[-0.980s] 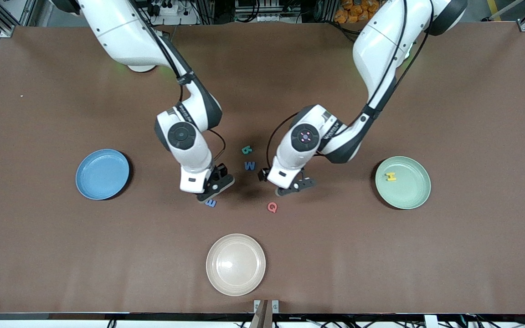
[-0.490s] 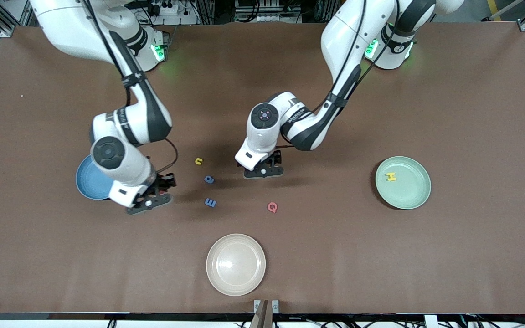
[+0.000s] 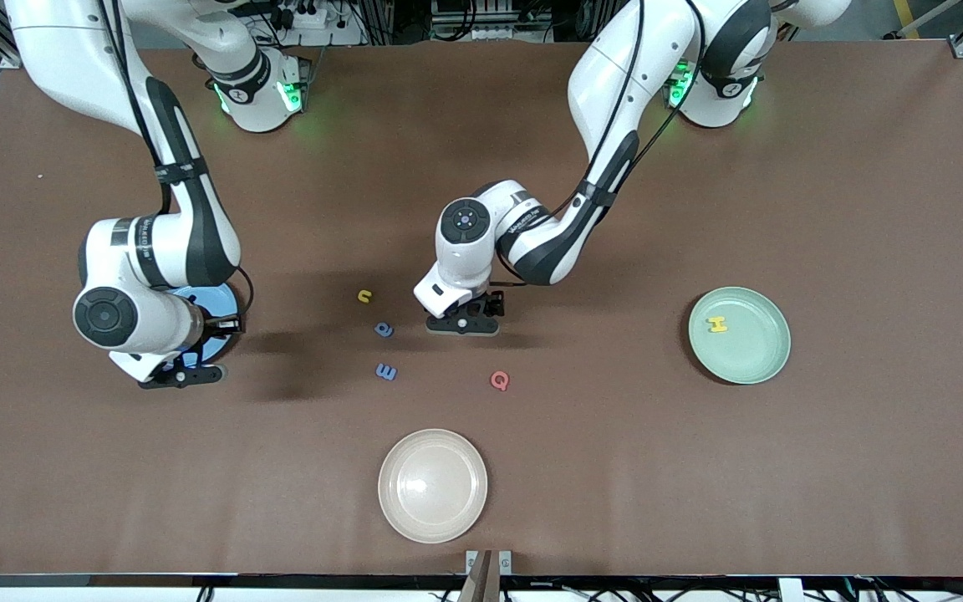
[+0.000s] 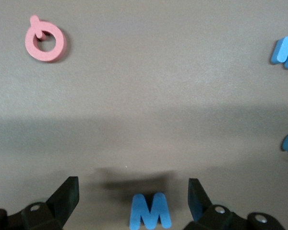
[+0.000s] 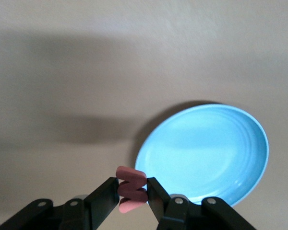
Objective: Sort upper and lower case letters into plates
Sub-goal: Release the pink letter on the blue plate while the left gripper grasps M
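While the right tool (image 5: 133,190) pinches a pink letter (image 5: 130,188) beside the blue plate (image 5: 206,153), releasing early misses it; the left tool (image 4: 133,199) gapes over the blue M (image 4: 150,211).

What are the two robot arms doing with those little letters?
They are sorting toy letters into plates. The right gripper pinches a pink letter at the edge of the blue plate. The left gripper is open, low over a blue M on the table. A yellow H already lies in the green plate. A pink Q waits on the table.
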### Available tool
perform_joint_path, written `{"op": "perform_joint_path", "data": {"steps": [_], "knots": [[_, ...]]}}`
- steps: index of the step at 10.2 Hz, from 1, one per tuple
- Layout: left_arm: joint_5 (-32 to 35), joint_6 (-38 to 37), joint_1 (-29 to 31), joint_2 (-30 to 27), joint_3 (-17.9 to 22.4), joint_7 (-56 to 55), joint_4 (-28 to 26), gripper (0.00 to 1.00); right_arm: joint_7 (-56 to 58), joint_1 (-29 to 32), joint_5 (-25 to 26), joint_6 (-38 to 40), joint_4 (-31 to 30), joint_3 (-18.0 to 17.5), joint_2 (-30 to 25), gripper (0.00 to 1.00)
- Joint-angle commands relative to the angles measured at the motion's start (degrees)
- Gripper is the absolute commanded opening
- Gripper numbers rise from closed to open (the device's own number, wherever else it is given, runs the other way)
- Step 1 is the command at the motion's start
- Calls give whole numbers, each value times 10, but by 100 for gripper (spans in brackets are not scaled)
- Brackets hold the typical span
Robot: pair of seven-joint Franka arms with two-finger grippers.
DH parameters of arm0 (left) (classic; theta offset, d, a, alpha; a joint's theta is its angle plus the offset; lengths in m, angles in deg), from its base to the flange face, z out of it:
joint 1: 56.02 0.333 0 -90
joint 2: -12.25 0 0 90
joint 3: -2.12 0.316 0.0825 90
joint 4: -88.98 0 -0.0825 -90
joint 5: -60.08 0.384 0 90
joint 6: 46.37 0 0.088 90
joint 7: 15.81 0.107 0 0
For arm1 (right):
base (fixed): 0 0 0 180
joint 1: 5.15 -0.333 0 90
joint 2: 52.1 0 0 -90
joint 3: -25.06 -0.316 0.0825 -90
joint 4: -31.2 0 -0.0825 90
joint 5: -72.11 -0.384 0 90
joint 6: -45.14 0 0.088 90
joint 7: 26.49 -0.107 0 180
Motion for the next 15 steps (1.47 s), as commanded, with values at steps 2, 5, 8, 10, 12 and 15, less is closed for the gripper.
{"op": "perform_joint_path", "data": {"steps": [2,5,8,10,12,15], "knots": [[11,-12,-30,25,11,-98,23,100,37,63,5,-2,-52,-5,-33,0],[12,-11,-30,38,12,-111,23,95,53,93,5,-4,-67,-6,-29,3],[12,-11,-30,44,11,-115,22,77,54,99,5,-2,-67,-6,-21,100],[9,-12,-30,43,11,-115,21,54,54,97,4,-2,-65,-6,-22,100],[8,-13,-29,43,11,-113,21,29,54,88,1,-3,-60,-8,-21,100],[6,-101,4,18,4,-79,22,7,50,64,-18,-33,-58,-12,-17,100]]}}
